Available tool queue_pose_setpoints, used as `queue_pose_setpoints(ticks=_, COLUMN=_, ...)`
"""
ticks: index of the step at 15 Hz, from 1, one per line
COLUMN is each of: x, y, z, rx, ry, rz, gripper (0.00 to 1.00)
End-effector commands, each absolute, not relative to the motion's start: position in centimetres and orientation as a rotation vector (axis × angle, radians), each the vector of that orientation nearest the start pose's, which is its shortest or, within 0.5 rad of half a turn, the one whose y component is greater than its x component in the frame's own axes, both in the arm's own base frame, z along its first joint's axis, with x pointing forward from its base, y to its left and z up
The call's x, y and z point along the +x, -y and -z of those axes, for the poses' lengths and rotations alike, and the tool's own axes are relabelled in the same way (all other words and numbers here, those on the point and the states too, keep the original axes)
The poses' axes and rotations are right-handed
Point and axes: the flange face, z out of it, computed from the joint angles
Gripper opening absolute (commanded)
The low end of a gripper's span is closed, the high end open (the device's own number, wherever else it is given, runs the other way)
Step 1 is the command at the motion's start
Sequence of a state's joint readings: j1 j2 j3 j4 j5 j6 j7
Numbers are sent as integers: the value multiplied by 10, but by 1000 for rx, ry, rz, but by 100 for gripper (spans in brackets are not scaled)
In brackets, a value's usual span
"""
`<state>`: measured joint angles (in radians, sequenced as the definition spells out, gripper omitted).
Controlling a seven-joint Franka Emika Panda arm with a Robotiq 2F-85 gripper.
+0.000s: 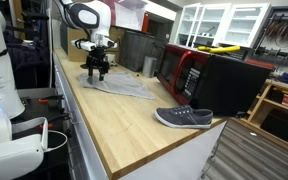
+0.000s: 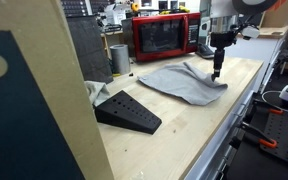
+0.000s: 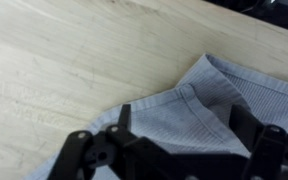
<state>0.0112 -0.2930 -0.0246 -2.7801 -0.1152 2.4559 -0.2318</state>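
Observation:
A grey-blue cloth lies spread on the wooden countertop; in the other exterior view the cloth has a raised fold near its far corner. My gripper hangs just above the cloth's end, also seen from the opposite side as the gripper over the folded corner. In the wrist view the gripper is open, its two dark fingers straddling a hemmed corner of the cloth. Nothing is held between them.
A grey sneaker lies near the counter's front end; from the opposite side the sneaker looks dark. A red microwave and a metal canister stand at the back. The microwave has a black casing.

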Motion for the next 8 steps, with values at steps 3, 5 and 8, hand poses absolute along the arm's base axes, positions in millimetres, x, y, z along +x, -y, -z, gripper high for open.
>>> queue_pose_setpoints(ticks=3, x=387, y=-12, z=-288, rx=-3199, ry=685, rz=111, gripper=100)
queue_pose_setpoints(ticks=5, x=387, y=-16, z=-282, rx=-3187, ry=726, rz=108, gripper=100)
queue_pose_setpoints(ticks=8, x=386, y=-21, z=-273, rx=-3170, ry=763, rz=77, gripper=74)
